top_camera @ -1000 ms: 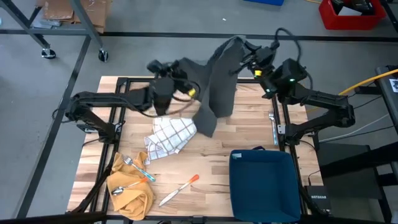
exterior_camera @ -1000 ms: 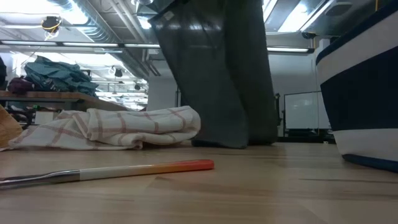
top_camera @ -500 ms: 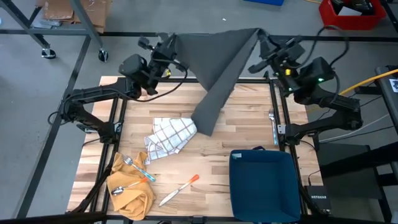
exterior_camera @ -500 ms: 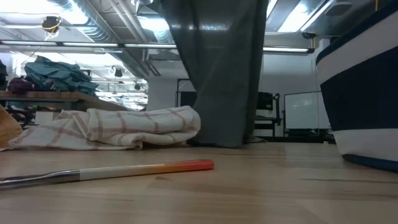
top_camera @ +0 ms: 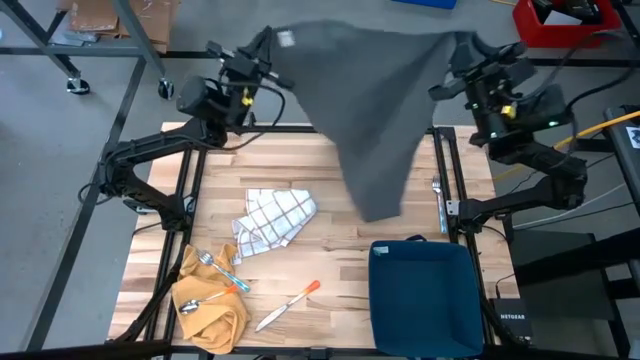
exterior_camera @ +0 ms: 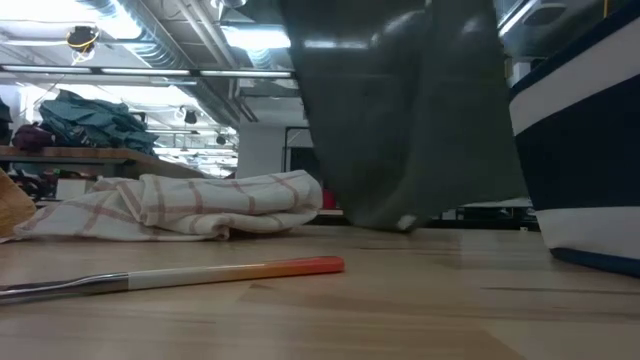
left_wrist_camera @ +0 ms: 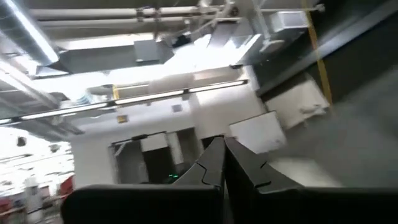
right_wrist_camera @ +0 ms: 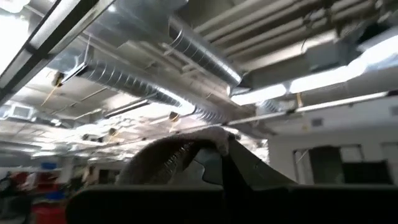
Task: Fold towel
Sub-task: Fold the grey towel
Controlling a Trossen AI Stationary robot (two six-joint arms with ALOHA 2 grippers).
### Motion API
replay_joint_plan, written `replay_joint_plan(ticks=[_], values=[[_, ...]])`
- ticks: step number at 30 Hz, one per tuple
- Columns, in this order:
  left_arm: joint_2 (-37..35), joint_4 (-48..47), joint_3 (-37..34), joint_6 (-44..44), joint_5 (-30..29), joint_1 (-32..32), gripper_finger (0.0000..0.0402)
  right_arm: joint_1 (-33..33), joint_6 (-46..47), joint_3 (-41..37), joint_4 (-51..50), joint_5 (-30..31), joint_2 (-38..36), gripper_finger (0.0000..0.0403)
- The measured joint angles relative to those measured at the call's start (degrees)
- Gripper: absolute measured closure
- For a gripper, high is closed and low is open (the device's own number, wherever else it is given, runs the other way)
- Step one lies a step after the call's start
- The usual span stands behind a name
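A dark grey towel [top_camera: 375, 110] hangs spread between my two raised grippers over the table's far edge. My left gripper [top_camera: 260, 52] is shut at its left top corner and my right gripper [top_camera: 466, 58] is shut at its right top corner. The towel narrows downward to a lower end [exterior_camera: 400, 215] hanging just above the tabletop; whether it touches the wood I cannot tell. Both wrist views look up at the ceiling, with each gripper's dark fingers [left_wrist_camera: 222, 158] [right_wrist_camera: 217, 155] closed together. My left gripper pinches the towel's left top corner [top_camera: 274, 40] between its two fingers, which slant upward. The towel [left_wrist_camera: 367, 124] falls away beside them, its top edge stretched toward the other gripper. My right gripper pinches the right top corner [right_wrist_camera: 180, 149], bunched at the fingertips, fingers slanting upward. The towel hangs below it.
A white checked cloth [top_camera: 275, 220] lies crumpled left of centre. A yellow cloth [top_camera: 210, 305] with a fork and spoon sits at the near left, with an orange-handled knife [top_camera: 288, 305] beside it. A dark blue bin [top_camera: 425, 295] stands at the near right.
Both grippers have risen and moved apart, the left toward the table's left edge, the right toward its right edge. The towel, bunched and hanging narrow between them, has been spread out wide. Its lower end has come up off the table and swung toward the right.
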Motion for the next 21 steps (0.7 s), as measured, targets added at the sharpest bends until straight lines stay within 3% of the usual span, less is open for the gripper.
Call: replay_joint_plan(ticks=[11,16,21], values=[[-0.1,-4.7,3.4,-8.0,1.1,2.1,0.0401,0.0,-2.0,10.5,-10.5,2.2,3.1,0.0402],[-0.1,-18.5,3.4,-16.5,5.0,0.8,0.0401,0.0,-2.0,10.5,-12.3,3.0,3.1,0.0402],[0.3,-31.6,3.3,-28.9,14.0,-0.4,0.0401,0.0,-2.0,10.4,-13.7,3.0,3.1,0.0402]])
